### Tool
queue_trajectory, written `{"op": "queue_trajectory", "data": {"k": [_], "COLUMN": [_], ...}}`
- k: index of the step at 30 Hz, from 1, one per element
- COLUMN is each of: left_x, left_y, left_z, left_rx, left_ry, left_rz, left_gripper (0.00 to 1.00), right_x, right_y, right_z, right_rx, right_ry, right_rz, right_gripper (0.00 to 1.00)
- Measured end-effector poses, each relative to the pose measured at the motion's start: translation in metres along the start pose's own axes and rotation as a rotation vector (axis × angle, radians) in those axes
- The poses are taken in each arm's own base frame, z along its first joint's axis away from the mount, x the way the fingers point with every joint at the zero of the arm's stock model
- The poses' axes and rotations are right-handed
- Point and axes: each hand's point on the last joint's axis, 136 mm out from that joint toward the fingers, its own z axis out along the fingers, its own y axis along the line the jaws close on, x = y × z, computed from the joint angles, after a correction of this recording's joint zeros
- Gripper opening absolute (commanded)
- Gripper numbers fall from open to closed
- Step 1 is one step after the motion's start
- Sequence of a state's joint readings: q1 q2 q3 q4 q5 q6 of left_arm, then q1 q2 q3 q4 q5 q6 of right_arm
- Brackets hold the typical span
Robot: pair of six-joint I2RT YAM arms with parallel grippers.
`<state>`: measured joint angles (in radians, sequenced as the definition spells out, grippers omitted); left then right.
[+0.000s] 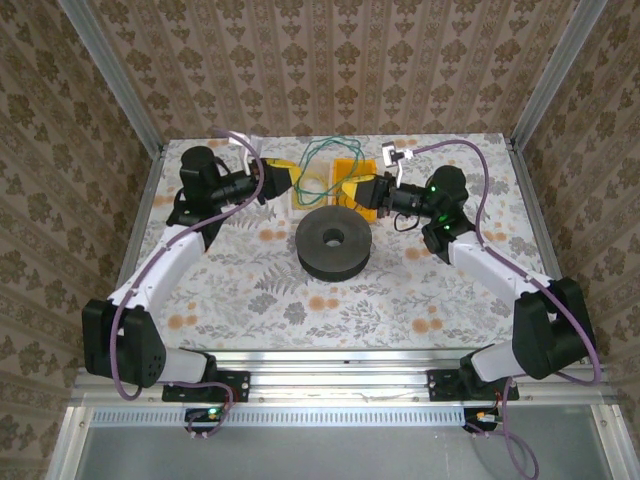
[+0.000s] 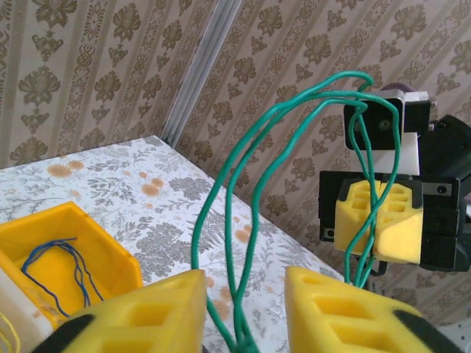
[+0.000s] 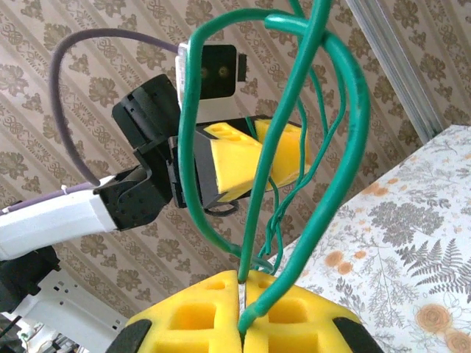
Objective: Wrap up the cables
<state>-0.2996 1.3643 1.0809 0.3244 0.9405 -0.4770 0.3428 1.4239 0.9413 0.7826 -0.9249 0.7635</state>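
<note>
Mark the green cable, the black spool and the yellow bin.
green cable (image 3: 358, 125), right wrist view, thick right-hand strand
black spool (image 1: 333, 266), top external view, side wall
yellow bin (image 2: 110, 273), left wrist view, near wall

The green cable (image 3: 189, 103) is a bright, even green. A thinner blue cable (image 2: 51, 254) lies in a yellow bin (image 2: 110, 257). The left fingers (image 2: 158, 309) and the right fingers (image 3: 191, 301) are yellow with black behind them. The spool (image 1: 310, 245) is dull black. The counter (image 1: 400, 290) is pale, printed with grey ferns and orange blossoms. The walls (image 1: 330, 60) are beige with brown damask motifs in vertical stripes. Purple cords (image 3: 118, 31) run along the white-and-black arms (image 1: 160, 270).
</note>
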Motion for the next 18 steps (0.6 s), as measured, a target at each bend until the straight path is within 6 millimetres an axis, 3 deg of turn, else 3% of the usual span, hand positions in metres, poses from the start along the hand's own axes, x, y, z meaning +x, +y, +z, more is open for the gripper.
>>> {"op": "queue_trajectory", "data": {"k": [2, 3, 11, 15, 16, 18], "left_x": [0.000, 0.000, 0.000, -0.002, -0.003, -0.007], "left_y": [-0.001, -0.001, -0.001, -0.003, -0.004, -0.007], "left_z": [0.000, 0.000, 0.000, -0.002, -0.003, -0.004], "left_rx": [0.003, 0.004, 0.003, -0.012, -0.016, -0.026], "left_ry": [0.001, 0.001, 0.007, 0.028, 0.036, 0.044], "left_rz": [0.000, 0.002, 0.002, 0.006, 0.012, 0.030], "left_gripper": [0.03, 0.00, 0.00, 0.00, 0.00, 0.00], "right_x": [0.001, 0.001, 0.001, 0.008, 0.012, 0.019], "right_y": [-0.001, -0.001, -0.001, -0.007, -0.011, -0.018], "right_z": [0.001, 0.001, 0.001, 0.000, 0.000, -0.001], "right_rx": [0.000, 0.000, -0.001, 0.022, 0.035, 0.064], "right_ry": [0.003, 0.003, 0.001, 0.012, 0.020, 0.035], "right_rz": [0.004, 0.003, 0.000, 0.006, 0.011, 0.025], "right_gripper": [0.00, 0.00, 0.00, 0.07, 0.15, 0.53]}}
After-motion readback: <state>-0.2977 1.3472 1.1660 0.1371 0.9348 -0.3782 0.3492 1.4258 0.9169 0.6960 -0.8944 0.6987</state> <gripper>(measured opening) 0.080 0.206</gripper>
